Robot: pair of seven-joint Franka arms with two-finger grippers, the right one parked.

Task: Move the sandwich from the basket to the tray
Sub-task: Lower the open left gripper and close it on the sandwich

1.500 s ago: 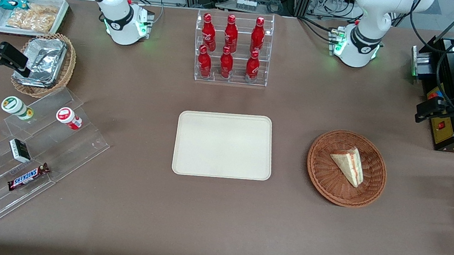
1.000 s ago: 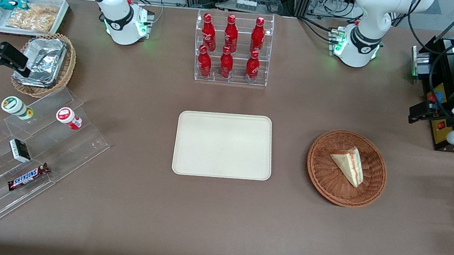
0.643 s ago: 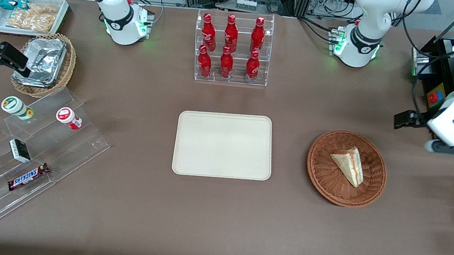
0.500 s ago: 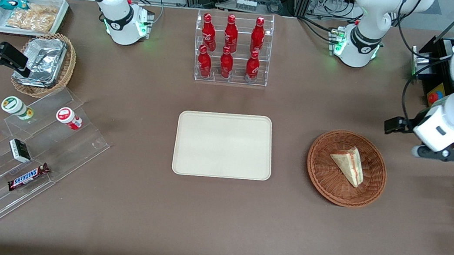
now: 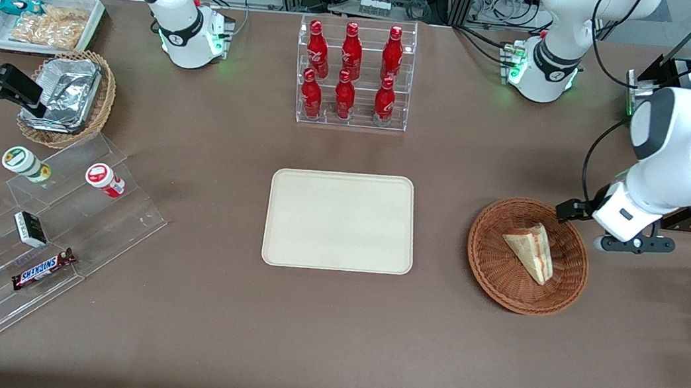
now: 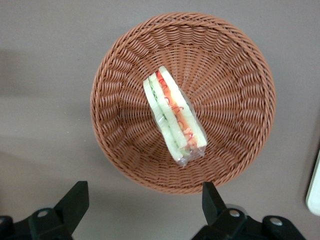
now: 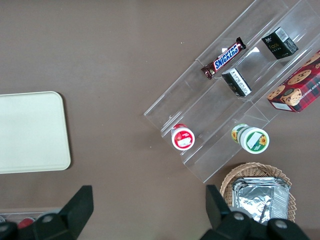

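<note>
Front view: sandwich (image 5: 530, 249) in basket (image 5: 489, 276); jaws above, spread.

a chocolate bar (image 5: 43, 268) on the clear stepped display reads "snickers"; no other text is legible.

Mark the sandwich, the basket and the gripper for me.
sandwich (image 6: 174, 119): left wrist view, on its layered cut edge.
basket (image 6: 230, 75): left wrist view, on the woven wall.
gripper (image 6: 142, 205): left wrist view, midway between the open fingertips, above the basket's edge.
</note>
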